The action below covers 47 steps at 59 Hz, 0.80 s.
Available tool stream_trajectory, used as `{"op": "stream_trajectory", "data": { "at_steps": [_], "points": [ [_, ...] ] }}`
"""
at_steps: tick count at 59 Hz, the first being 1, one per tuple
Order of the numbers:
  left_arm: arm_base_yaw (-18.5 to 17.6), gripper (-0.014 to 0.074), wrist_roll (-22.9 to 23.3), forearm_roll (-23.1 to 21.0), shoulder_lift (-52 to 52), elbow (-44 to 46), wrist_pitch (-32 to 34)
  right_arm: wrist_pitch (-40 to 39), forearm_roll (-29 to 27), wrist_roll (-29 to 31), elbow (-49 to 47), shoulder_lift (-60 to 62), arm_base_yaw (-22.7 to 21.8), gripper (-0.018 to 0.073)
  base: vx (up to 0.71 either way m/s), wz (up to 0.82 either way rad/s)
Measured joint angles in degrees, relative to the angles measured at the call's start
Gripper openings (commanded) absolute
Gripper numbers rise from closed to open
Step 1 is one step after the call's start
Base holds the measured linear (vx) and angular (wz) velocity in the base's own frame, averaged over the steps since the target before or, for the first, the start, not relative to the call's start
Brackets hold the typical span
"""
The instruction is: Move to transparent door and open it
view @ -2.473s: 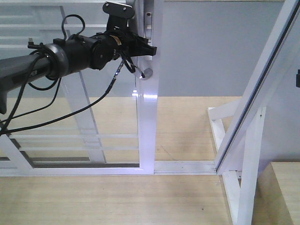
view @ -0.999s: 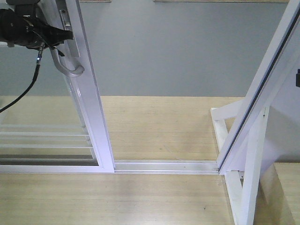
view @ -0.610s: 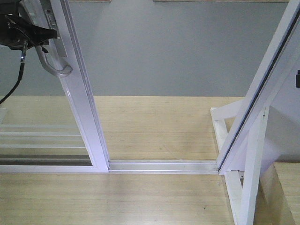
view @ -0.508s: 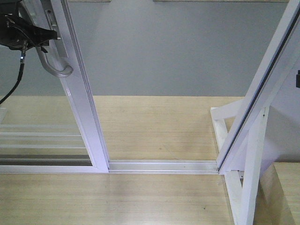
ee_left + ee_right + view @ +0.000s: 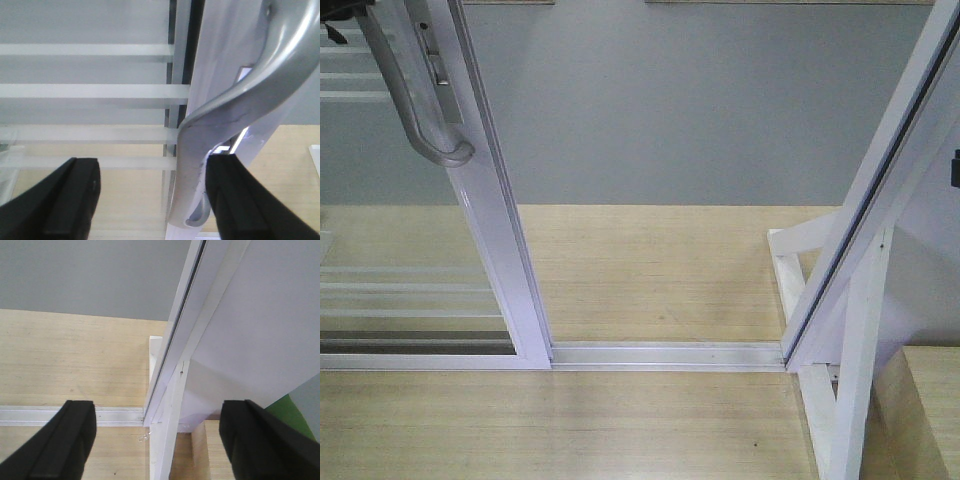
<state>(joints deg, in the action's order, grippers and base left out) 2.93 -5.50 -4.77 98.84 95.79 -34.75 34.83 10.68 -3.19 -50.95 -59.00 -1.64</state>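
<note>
The transparent door (image 5: 495, 260) stands slid over to the left, its white frame edge leaning across the front view. Its curved silver handle (image 5: 420, 105) hangs free near the top left. Thin white bars (image 5: 410, 290) cross the glass. In the left wrist view the handle (image 5: 240, 107) curves down between the wide-apart black fingers (image 5: 70, 200), its lower end close to the right one. My left gripper (image 5: 152, 172) is open. My right gripper (image 5: 165, 440) is open and holds nothing, and its fingers (image 5: 75, 440) frame the floor track.
A doorway gap lies between the door's edge and the slanted white frame post (image 5: 880, 190). The aluminium floor track (image 5: 670, 353) runs across it. White support braces (image 5: 840, 400) and a wooden block (image 5: 925, 420) stand at the right. The floor is wood and the far wall grey.
The door has slid left, widening the gap. In the last half second my left gripper has opened and moved up, almost out of the front view.
</note>
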Motion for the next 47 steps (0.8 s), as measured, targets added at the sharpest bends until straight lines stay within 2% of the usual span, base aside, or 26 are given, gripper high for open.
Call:
{"op": "stream_trajectory", "data": {
  "at_steps": [9,16,20,31,47],
  "points": [
    [0.1,0.0551,0.0,-1.9,-4.1,0.0,-5.6,-0.1,0.0,0.0,0.0,0.0,0.0,0.0564,0.0,0.0],
    [0.1,0.0529,0.0,-5.1,-6.6,0.0,-12.8,-0.4,0.0,0.0,0.0,0.0,0.0,0.0564,0.0,0.0],
    [0.1,0.0514,-0.6,-7.2,-7.7,-0.6,-14.9,-0.5,0.0,0.0,0.0,0.0,0.0,0.0564,0.0,0.0],
    [0.1,0.0483,-4.1,-11.5,-13.8,-9.1,-11.7,-0.5,-0.1,0.0,0.0,0.0,0.0,0.0564,0.0,0.0],
    [0.1,0.0482,-7.1,-12.1,-27.6,-30.1,-5.3,-0.5,-0.1,0.0,0.0,0.0,0.0,0.0564,0.0,0.0]
  ]
}}
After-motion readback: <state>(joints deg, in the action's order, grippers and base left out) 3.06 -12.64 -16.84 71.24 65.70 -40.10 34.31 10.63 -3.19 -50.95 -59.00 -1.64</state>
